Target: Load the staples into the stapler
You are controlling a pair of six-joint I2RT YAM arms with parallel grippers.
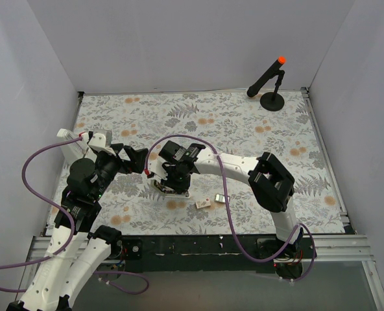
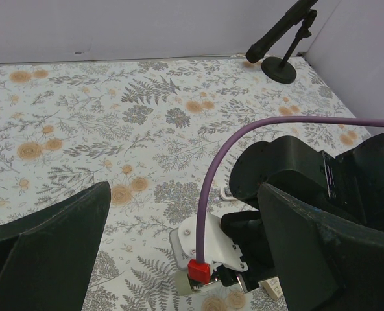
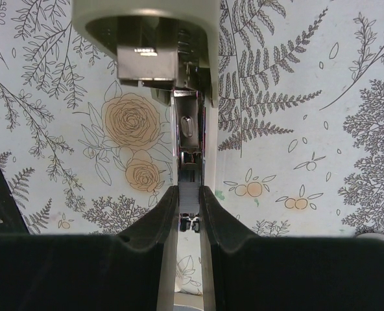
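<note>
Right wrist view first, Ken: what do the fingers (image 3: pixel 159 215) hold?

Mira, the right gripper (image 3: pixel 189 190) has its fingers narrow. They pinch a thin grey strip, which I take for a staple row (image 3: pixel 189 202). I cannot see more of it, because the fingers cover its sides. Just ahead lies the stapler (image 3: pixel 146 26), opened, with its metal channel (image 3: pixel 187 129) bare and in line with the strip.

And the other staples?

In the top view, the small beige box (image 1: pixel 204 203) and the tray (image 1: pixel 220 197) lie on the floral table (image 1: pixel 244 123). They are near the stapler, on its right side, and apart from both grippers.

What about the left arm?

The left gripper (image 1: pixel 139 162) hovers beside the stapler with its fingers wide, holding nothing.

So which step is this?

I judge it is the insertion. The row hangs at the channel but is not yet seated in it. The next move calls for lowering the strip straight and parallel to the channel walls. Then the fingers should open only a little. A tilt could jam the row or break it. After that the lid must be closed, and maybe the left gripper can steady the base.
</note>
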